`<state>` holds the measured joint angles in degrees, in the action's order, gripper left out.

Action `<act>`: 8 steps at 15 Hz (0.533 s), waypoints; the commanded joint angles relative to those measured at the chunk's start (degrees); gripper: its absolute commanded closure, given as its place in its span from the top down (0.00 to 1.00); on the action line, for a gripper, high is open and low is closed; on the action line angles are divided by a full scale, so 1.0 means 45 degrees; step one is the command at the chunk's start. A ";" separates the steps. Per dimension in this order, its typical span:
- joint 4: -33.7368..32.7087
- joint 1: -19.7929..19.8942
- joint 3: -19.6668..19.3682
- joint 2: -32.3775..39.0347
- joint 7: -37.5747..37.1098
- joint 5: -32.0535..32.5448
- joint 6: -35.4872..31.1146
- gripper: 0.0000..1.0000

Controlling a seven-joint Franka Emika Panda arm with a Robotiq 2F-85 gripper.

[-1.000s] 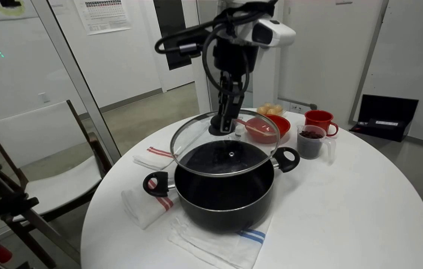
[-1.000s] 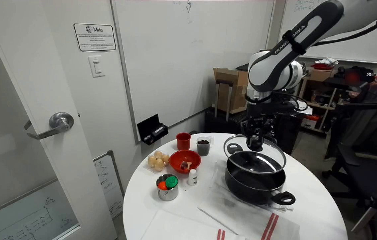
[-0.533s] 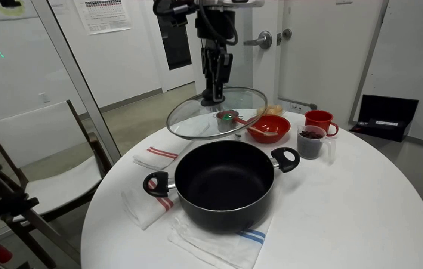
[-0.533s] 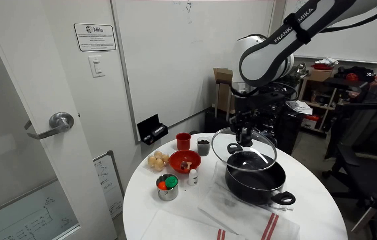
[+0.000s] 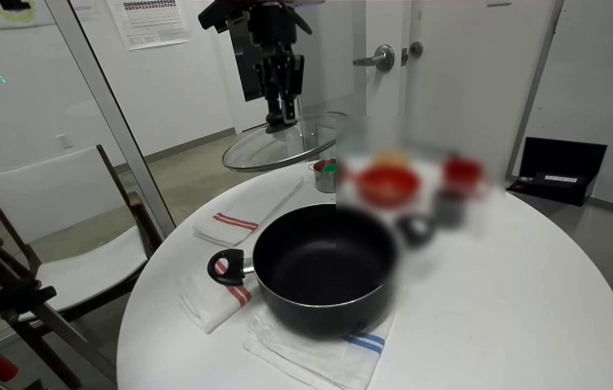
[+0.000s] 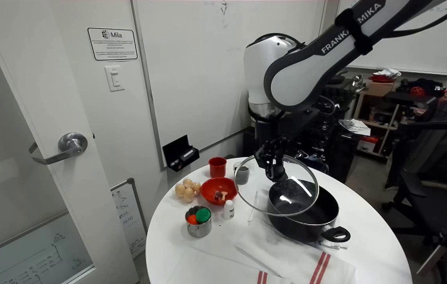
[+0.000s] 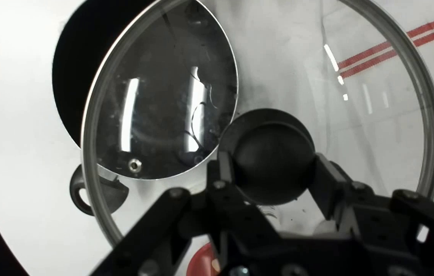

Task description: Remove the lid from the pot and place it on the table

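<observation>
While the lid (image 5: 279, 145) is hanging tilted beneath the claw (image 5: 281, 117), apart from the pot (image 5: 317, 319) in an exterior view, the wrist view is showing it overlapping part of that pot — so setting it on the white surface (image 5: 490, 325) is probably calling for sideways clearance first. The claw is clamping only the lid's dark centre knob (image 7: 272, 161) — from both sides.
</observation>
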<state>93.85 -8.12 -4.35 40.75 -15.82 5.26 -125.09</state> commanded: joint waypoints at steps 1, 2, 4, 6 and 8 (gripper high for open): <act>-0.0963 -0.0527 0.0212 0.0512 0.0521 0.0880 0.0726 0.25; -0.1069 -0.0628 0.0295 0.0612 0.0663 0.1015 0.0757 0.25; -0.1078 -0.0650 0.0398 0.0588 0.0951 0.1101 0.0702 0.25; -0.0652 -0.0696 0.0437 0.0629 0.0527 0.0870 0.0236 0.50; -0.0715 -0.0677 0.0445 0.0654 0.0625 0.0892 0.0238 0.50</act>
<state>90.84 -11.42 -2.70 43.60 -12.83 9.02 -124.21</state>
